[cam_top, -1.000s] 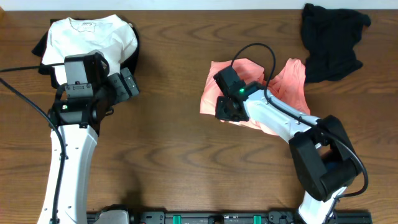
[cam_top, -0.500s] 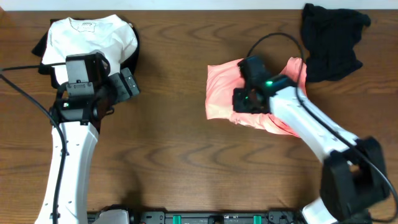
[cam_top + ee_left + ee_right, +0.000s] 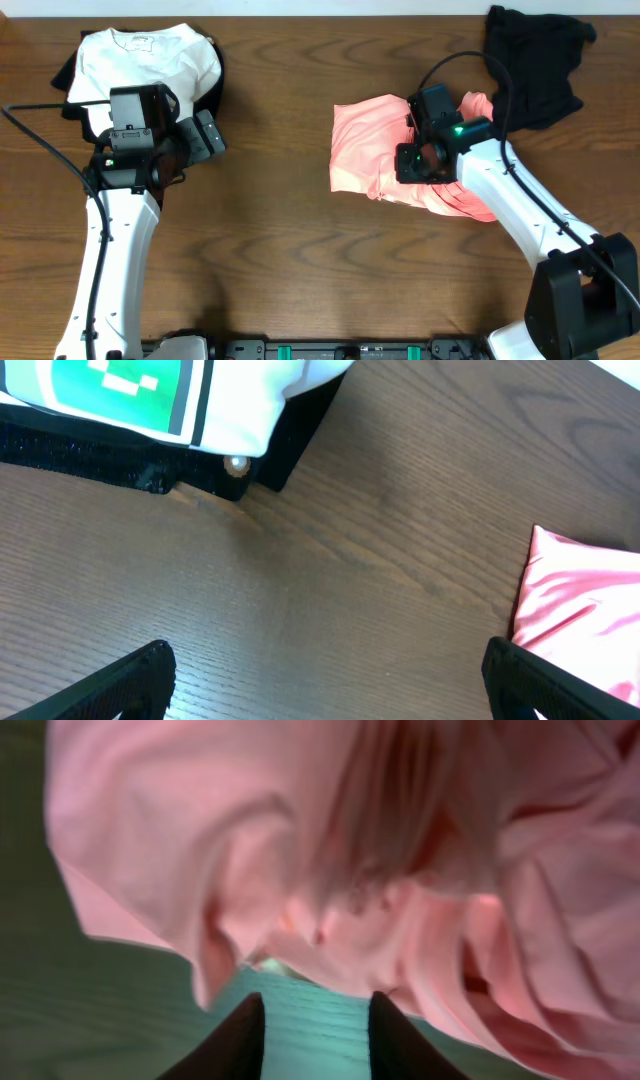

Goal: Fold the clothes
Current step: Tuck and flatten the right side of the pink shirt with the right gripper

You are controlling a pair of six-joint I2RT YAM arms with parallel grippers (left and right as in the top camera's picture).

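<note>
While its jaws gape, the right arm (image 3: 512, 196) reaches over the pink T-shirt (image 3: 362, 152).

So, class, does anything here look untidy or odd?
The pink T-shirt lies bunched and wrinkled beneath the right hand. A black garment sits crumpled at the far right corner, unlike the folded white T-shirt.

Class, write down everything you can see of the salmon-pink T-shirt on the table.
The salmon-pink T-shirt lies crumpled on the brown wooden table, right of centre. It looks like soft, thin cotton, bunched into loose folds, with a flatter left part and a rumpled right part. No print shows. The right gripper is above its middle, open, with cloth bunched just ahead of its tips. Its upper right corner reaches a black garment; whether they touch is unclear.
</note>
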